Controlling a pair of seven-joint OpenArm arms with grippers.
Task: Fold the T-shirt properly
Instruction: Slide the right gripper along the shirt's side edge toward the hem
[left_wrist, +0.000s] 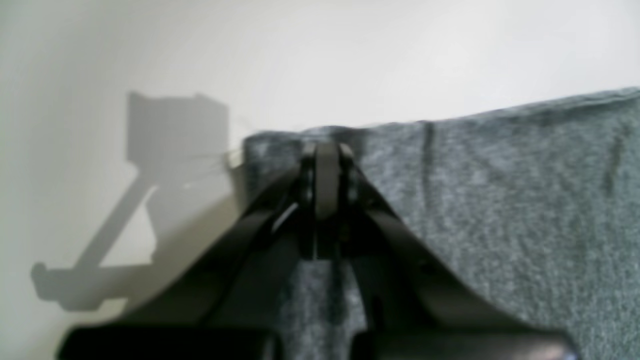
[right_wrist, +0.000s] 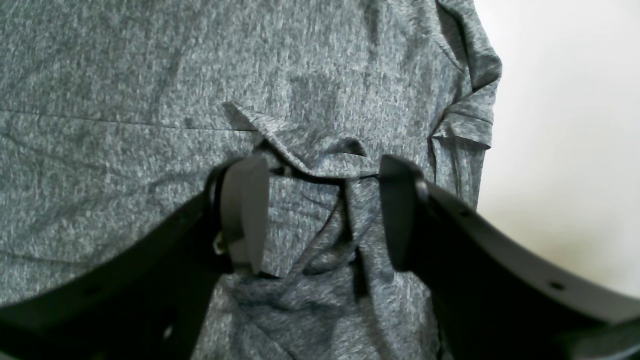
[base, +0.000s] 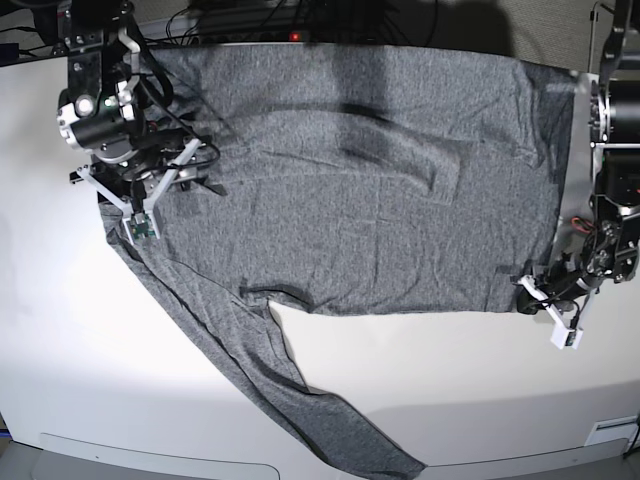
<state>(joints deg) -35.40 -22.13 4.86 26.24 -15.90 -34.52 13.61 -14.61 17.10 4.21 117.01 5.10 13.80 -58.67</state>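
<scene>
The heather-grey T-shirt (base: 360, 190) lies spread flat across the white table, and one long sleeve (base: 260, 370) trails toward the front edge. At the shirt's lower right corner in the base view, my left gripper (base: 525, 288) is down on the hem. The left wrist view shows that gripper (left_wrist: 327, 150) shut, its fingers pressed together on the T-shirt (left_wrist: 500, 200) at its edge. My right gripper (base: 165, 185) hovers over the shirt's left side near the shoulder. It (right_wrist: 320, 172) stands open, with nothing between the fingers.
The white table (base: 420, 390) shows bare in front of the shirt and along its left side. Dark cables (base: 250, 20) run along the back edge. The trailing sleeve reaches almost to the table's front edge.
</scene>
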